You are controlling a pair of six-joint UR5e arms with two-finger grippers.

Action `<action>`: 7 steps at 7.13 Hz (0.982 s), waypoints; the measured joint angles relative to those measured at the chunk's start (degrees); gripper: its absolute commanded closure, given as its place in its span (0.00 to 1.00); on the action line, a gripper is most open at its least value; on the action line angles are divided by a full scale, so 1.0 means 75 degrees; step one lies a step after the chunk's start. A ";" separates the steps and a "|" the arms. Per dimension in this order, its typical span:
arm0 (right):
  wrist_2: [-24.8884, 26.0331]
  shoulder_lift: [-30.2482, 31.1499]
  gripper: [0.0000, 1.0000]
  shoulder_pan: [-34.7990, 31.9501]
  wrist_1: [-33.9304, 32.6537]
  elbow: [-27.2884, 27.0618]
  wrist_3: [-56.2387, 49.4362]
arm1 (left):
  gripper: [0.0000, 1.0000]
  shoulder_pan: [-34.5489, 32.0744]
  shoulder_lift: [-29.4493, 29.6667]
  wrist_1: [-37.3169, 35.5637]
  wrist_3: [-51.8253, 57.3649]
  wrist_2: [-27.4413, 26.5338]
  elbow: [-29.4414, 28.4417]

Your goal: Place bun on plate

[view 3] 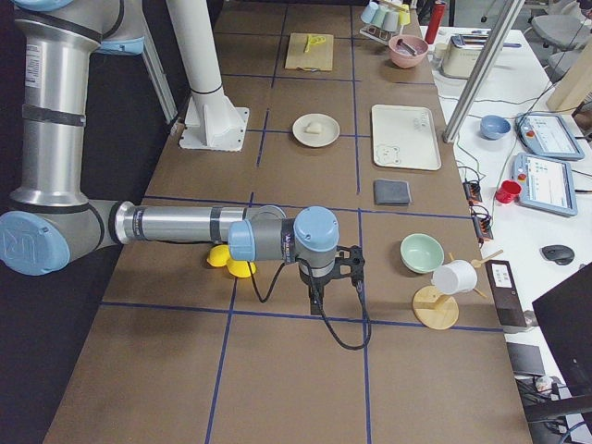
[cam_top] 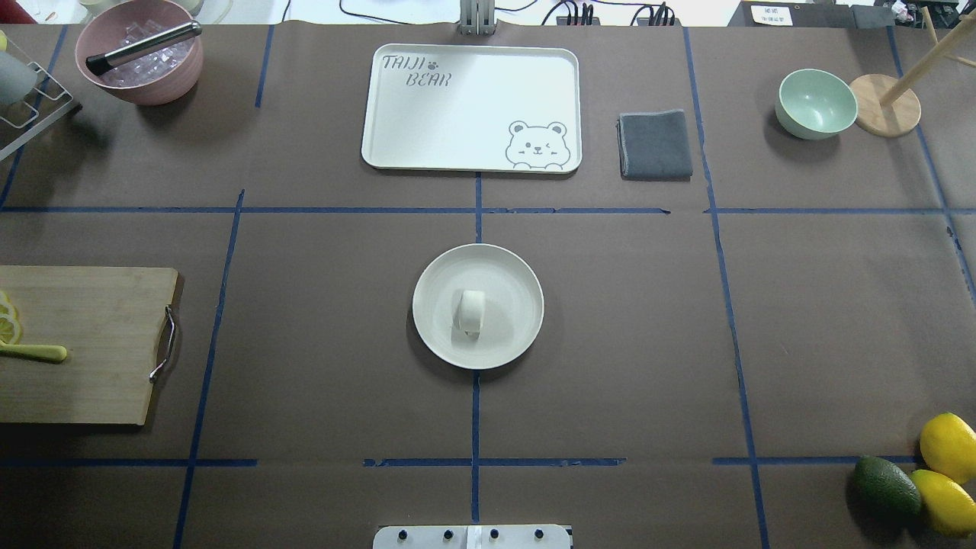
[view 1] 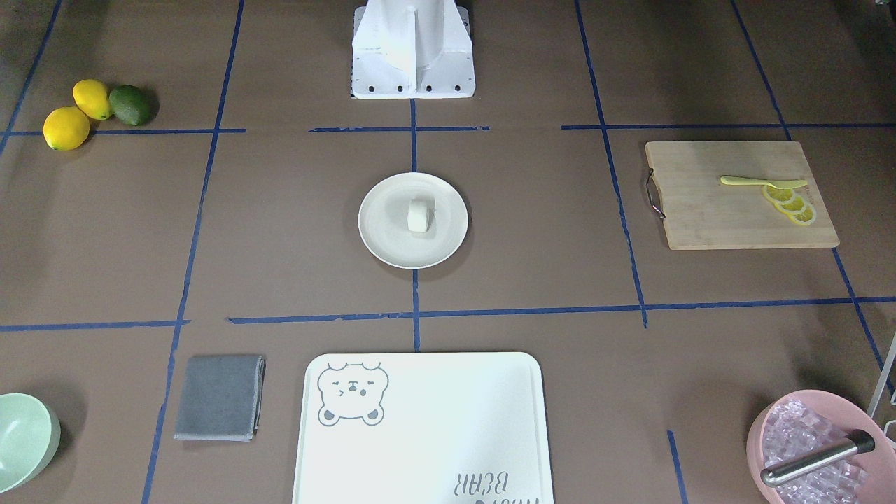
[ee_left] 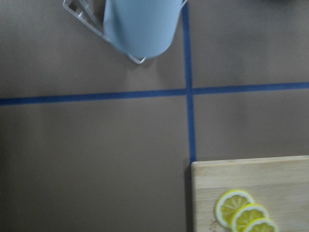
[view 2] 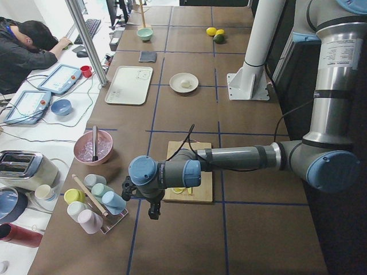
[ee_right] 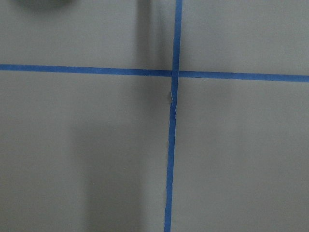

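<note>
The bun (cam_top: 471, 310) sat centred on the plate (cam_top: 518, 278), so the task looked done. The left end effector (view 2: 153, 213) and right end effector (view 3: 317, 302) were out at nine and three o'clock, and both were empty, though I could not tell whether they were open or closed.

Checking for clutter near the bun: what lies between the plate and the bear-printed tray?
Only bare brown table crossed by blue tape lines; the overhead view shows nothing else between plate and tray.

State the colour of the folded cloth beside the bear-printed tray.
Dark grey cloth, clearest in the overhead exterior view.
</note>
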State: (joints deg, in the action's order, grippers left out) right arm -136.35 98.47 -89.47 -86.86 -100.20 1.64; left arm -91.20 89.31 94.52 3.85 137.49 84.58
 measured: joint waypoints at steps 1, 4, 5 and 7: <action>0.0004 -0.0005 0.00 0.0000 0.0002 -0.0002 -0.0004 | 0.00 -0.0004 -0.0294 0.0480 -0.0429 -0.0017 0.0232; 0.0018 -0.0019 0.00 0.0000 0.0003 0.0003 -0.0016 | 0.00 -0.0004 -0.0503 0.0764 -0.0846 -0.0059 0.0729; 0.0023 -0.0024 0.00 0.0000 0.0003 0.0008 -0.0019 | 0.00 -0.0016 -0.0479 0.0730 -0.0856 -0.0062 0.0752; 0.0030 -0.0046 0.00 0.0000 0.0003 0.0012 -0.0023 | 0.00 -0.0127 -0.0438 0.0427 -0.0813 -0.0063 0.0765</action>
State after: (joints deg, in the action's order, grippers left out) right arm -136.13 98.13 -89.47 -86.84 -100.11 1.47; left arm -92.15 86.03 97.73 -2.24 137.02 90.32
